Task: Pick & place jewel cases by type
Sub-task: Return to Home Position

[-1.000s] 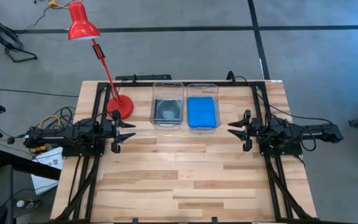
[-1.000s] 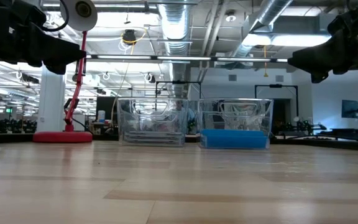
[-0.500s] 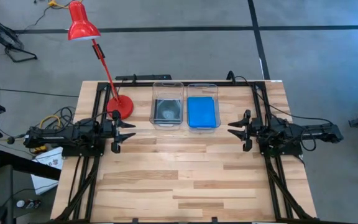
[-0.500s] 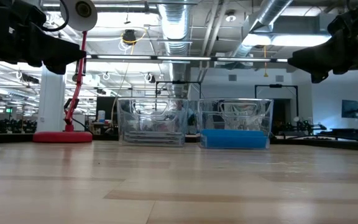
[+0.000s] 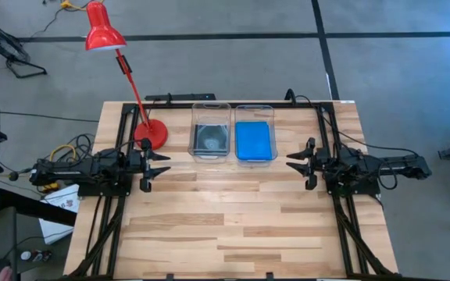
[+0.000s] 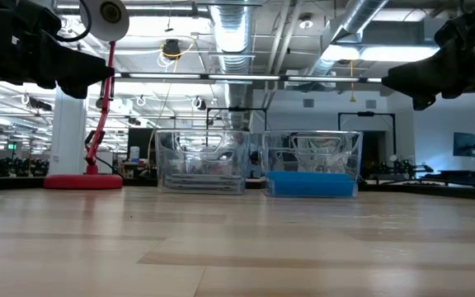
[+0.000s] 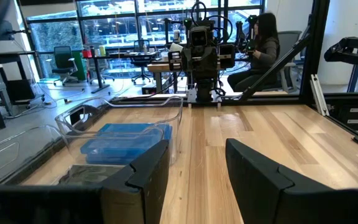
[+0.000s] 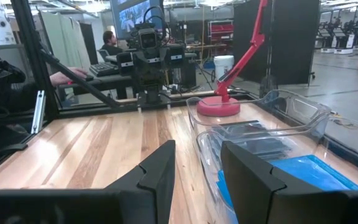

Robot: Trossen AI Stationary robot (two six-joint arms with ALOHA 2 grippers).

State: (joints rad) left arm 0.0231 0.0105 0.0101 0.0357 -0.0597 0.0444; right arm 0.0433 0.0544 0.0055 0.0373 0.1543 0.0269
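The blue jewel cases [image 5: 255,141] lie stacked flat in the right clear bin [image 5: 255,111]; the clear/dark grey cases [image 5: 209,139] lie flat in the left clear bin [image 5: 210,107]. Both bins stand side by side at the table's far middle. My left gripper [image 5: 162,165] hovers open over the table's left side, level with the bins' near ends. My right gripper [image 5: 294,163] hovers open over the right side, facing it. In the left wrist view the blue stack [image 7: 126,138] shows through a bin wall; in the right wrist view the blue cases [image 8: 309,173] and grey cases [image 8: 253,140] show.
A red desk lamp stands with its base [image 5: 151,136] at the far left of the table, beside the left bin, its head [image 5: 100,31] beyond the far edge. Bare wood [image 5: 233,218] spans the near half. People sit in the room behind.
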